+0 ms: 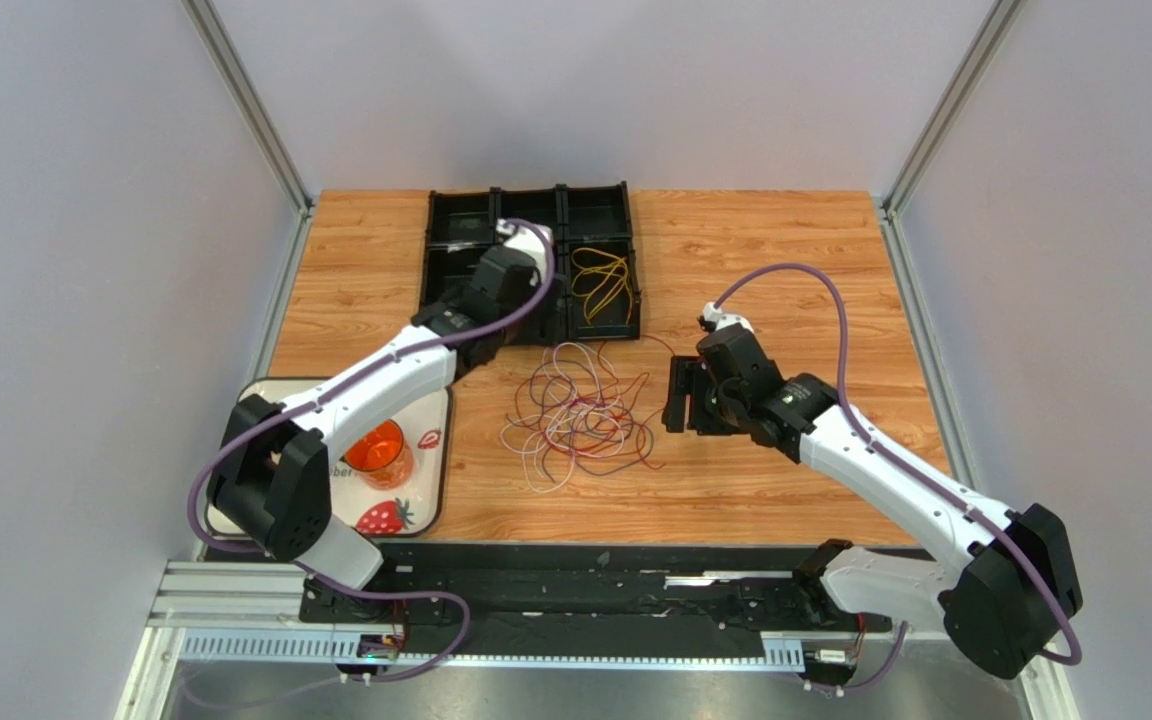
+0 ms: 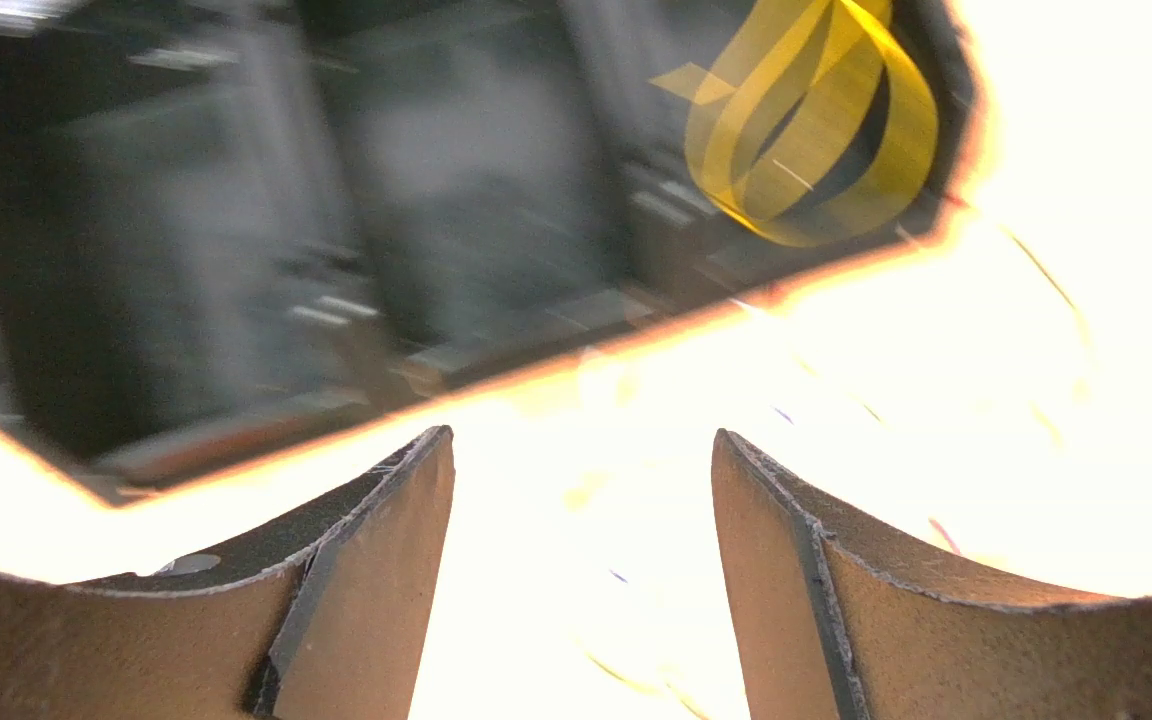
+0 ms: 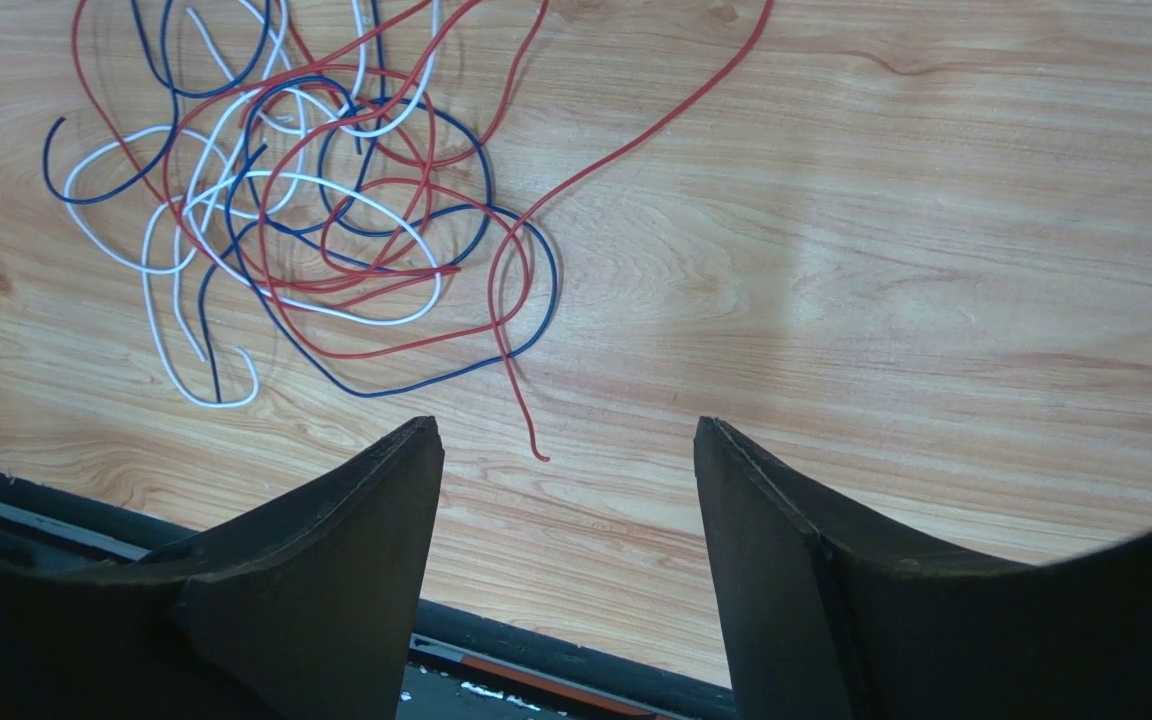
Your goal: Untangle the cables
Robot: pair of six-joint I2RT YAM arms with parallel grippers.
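A loose tangle of cables (image 1: 579, 413) in red, blue, white and lilac lies on the wooden table; in the right wrist view this tangle (image 3: 312, 195) sits ahead and to the left of my jaws. A bundle of yellow cables (image 1: 602, 285) rests in the right compartment of the black tray (image 1: 455, 225). In the left wrist view the yellow cables (image 2: 815, 128) show blurred at the upper right. My left gripper (image 1: 519, 248) hovers over the tray, open and empty (image 2: 582, 450). My right gripper (image 1: 683, 398) stands just right of the tangle, open (image 3: 567, 435), with a red cable end (image 3: 537, 447) in front of its gap.
A white mat with strawberry prints (image 1: 274, 405) lies at the left with an orange cup (image 1: 376, 450) on it. A black rail (image 1: 612, 578) runs along the near table edge. Grey walls close in the table on three sides.
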